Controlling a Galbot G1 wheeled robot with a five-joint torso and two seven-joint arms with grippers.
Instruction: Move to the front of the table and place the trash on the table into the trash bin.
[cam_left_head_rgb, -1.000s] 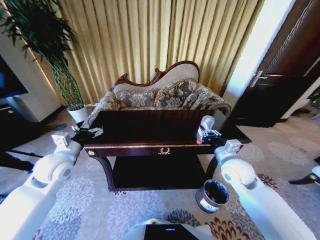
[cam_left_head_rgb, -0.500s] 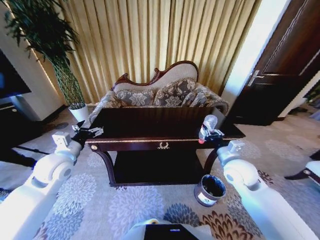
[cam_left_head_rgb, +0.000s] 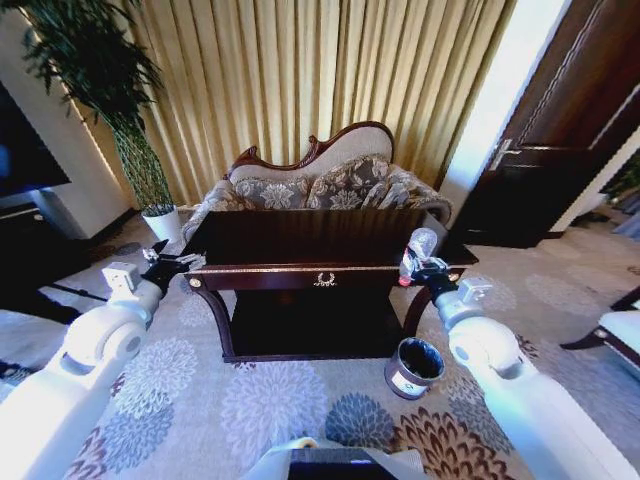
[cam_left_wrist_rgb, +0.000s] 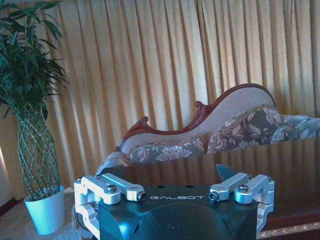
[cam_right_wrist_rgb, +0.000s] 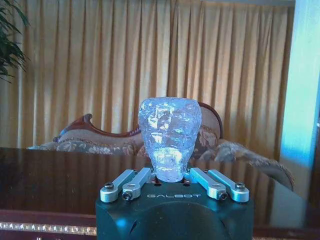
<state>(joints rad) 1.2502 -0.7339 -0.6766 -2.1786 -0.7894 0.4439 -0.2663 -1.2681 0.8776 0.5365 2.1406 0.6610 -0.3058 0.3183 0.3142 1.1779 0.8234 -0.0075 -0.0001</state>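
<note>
Right end effector (cam_left_head_rgb: 419, 266) grips one bottle (cam_left_head_rgb: 418, 247).

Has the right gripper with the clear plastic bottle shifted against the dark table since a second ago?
Yes, toward the table's front edge: the right gripper still holds the clear plastic bottle at the right end of the dark glossy table. The whole scene shrank, so the camera moved.

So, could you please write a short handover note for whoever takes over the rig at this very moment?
Right gripper: shut on the crumpled clear plastic bottle, held above the right end of the dark glossy mahogany table.
Left gripper: open, holding nothing, at the table's left end.
Small round dark trash bin: on the carpet by the table's right front leg.
Done: bottle grasped. Left: carry it over the bin and release it.
</note>
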